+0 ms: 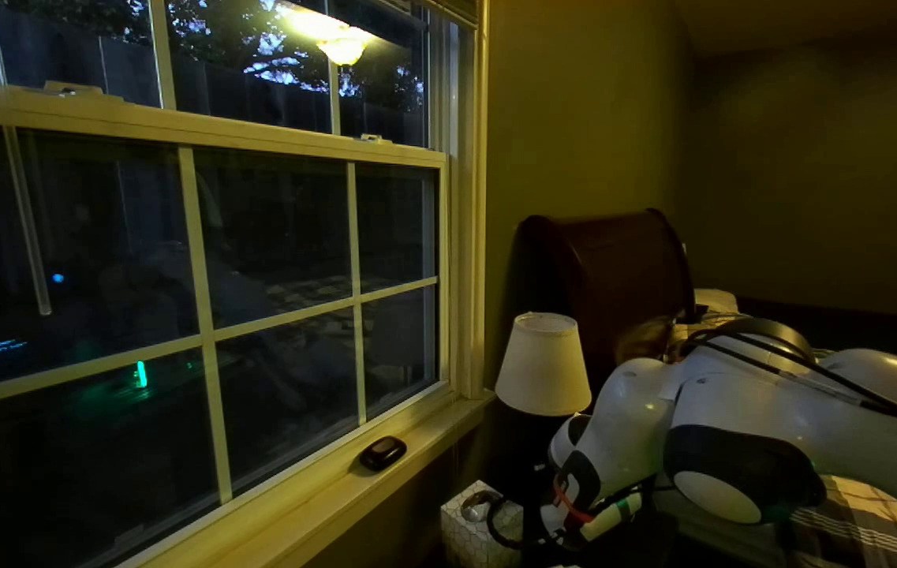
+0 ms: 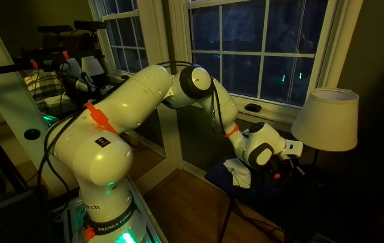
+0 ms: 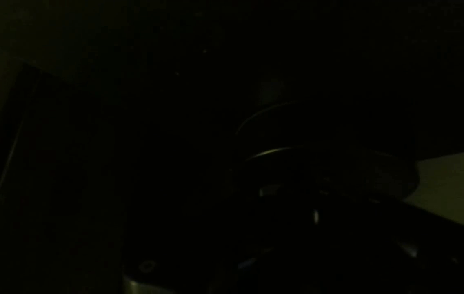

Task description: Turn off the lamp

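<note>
Unlit lamp [image 2: 327, 121] near robot wrist [image 2: 269, 135], right of frame in an exterior view; whether jaws are spread cannot be told.

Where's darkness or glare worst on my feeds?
Wrist view: nearly black, faint edges and glints; in an exterior view, a bright light glares at the top of the window; in an exterior view, shadow nearly swallows the base of the lamp, and a green light blooms at the bottom.

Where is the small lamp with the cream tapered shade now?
In both exterior views, the lamp stands at the lower right of the white-framed window, close beside the outer end of the white robot arm.
</note>
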`<state>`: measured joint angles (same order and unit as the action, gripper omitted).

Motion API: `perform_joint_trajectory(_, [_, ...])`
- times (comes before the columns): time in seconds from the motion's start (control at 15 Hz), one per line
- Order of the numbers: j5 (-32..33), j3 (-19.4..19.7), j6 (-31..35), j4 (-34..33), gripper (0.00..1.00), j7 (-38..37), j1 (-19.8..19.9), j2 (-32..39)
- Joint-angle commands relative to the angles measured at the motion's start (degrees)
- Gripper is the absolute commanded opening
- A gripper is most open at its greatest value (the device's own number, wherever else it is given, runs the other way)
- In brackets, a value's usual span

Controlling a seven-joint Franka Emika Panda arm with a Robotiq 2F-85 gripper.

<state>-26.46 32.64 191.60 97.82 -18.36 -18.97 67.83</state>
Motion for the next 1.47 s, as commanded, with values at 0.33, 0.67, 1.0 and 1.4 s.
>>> perform_joint_trajectory(0.33, [-3.9,-7.0,11.8,6.5,0.00,2.7,1.7,-1.9])
perform_joint_trajectory(0.67, [-5.3,-12.1,18.4,8.0,0.00,5.4,4.7,-4.1])
perform_joint_trajectory(1.0, [-7.5,-14.6,26.4,16.1,0.00,9.9,5.1,-9.9])
perform_joint_trajectory(1.4, [-19.3,-9.6,23.1,33.2,0.00,26.0,-1.3,-22.7])
